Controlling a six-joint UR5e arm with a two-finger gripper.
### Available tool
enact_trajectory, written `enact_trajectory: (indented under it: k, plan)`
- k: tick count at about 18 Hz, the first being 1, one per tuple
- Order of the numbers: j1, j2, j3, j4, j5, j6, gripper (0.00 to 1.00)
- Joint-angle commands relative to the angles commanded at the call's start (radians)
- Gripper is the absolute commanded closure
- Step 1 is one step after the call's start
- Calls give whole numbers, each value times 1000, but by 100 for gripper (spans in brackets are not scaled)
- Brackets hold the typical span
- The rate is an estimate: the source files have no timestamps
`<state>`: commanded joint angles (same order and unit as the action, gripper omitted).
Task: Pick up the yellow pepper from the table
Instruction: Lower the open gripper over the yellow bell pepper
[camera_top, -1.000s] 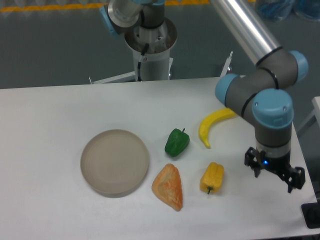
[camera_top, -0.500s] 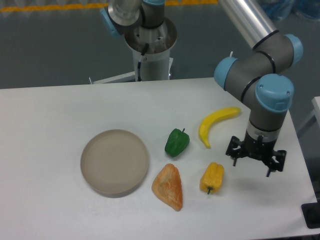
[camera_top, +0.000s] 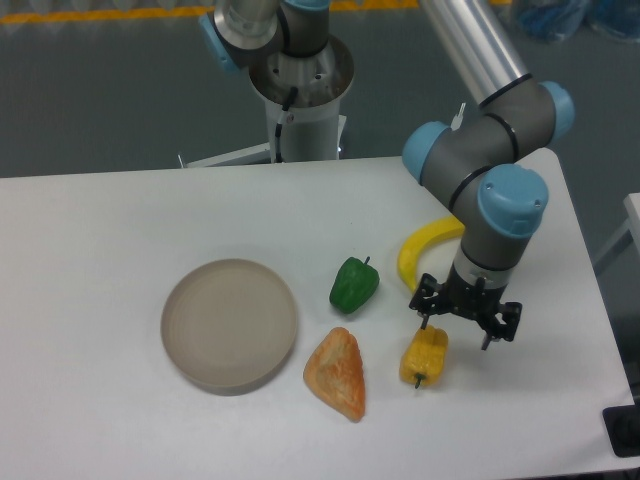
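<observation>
The yellow pepper (camera_top: 424, 357) lies on the white table (camera_top: 90, 260), right of centre near the front, its dark stem pointing toward the front edge. My gripper (camera_top: 459, 322) hangs just above and slightly right of the pepper's far end. Its black fingers (camera_top: 427, 307) are spread open and hold nothing. The wrist and arm above it cover part of the banana.
A yellow banana (camera_top: 420, 250) lies behind the gripper. A green pepper (camera_top: 354, 284) sits left of it. An orange-tan wedge (camera_top: 337, 373) lies left of the yellow pepper. A round grey plate (camera_top: 230, 324) rests at centre left. The table's right edge is close.
The gripper has swung left from near the table's right edge to just above the yellow pepper, staying open. No object has moved.
</observation>
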<state>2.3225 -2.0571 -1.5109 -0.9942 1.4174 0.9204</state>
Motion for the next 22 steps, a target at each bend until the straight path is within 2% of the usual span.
enact_trajectory:
  k: [4, 8, 16, 17, 18, 19, 21, 22]
  plan:
    - [-5, -2, -45, 46, 2, 2, 0]
    - [-15, -15, -45, 84, 8, 6, 0]
    - [-31, -37, -43, 91, 11, 14, 0]
    - [-31, -37, -43, 94, 12, 14, 9]
    - [-29, -37, -43, 94, 12, 14, 31]
    - [-29, -38, -37, 94, 11, 17, 45]
    - [-31, -40, -32, 94, 11, 20, 59]
    - [-29, -38, -31, 92, 11, 25, 60]
